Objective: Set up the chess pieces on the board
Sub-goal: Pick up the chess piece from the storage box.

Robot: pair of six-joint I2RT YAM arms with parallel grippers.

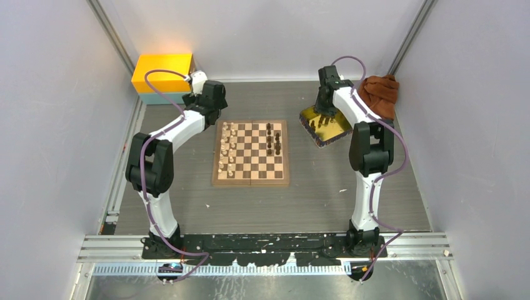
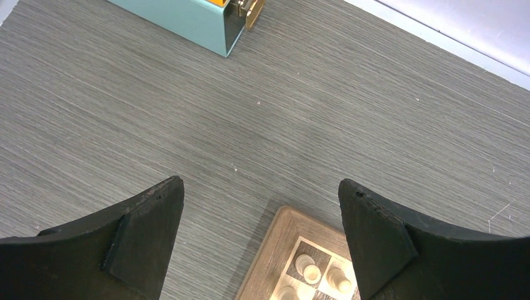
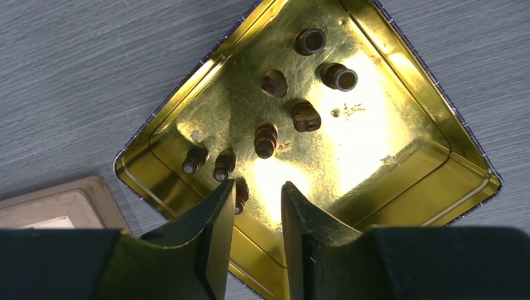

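Eight dark brown chess pieces lay scattered in a shiny gold tray, which sat cornerwise on the tabletop just right of the board, toward the far right corner. The right gripper hung over the tray's near-left part, its jaws partly apart with only bare tray floor showing in the gap. One of the eight stood just beside its left finger, outside the gap, half hidden by the finger, and nothing was grasped.

The board lay flat near the middle of the tabletop. Cream pieces filled two files along its left edge, and a few more dark pieces stood in a loose cluster toward its right edge, with the squares between them bare.

The left gripper was spread wide and held nothing, over bare tabletop just off the board's far left corner.

The tabletop was grey with a fine wood-grain streak and a few pale specks. Plain pale grey walls enclosed it on three sides. A yellow box on a teal base stood in the far left corner, and a brown cloth was bunched in the far right corner. A metal rail ran along the near edge, where both arm bases were bolted.
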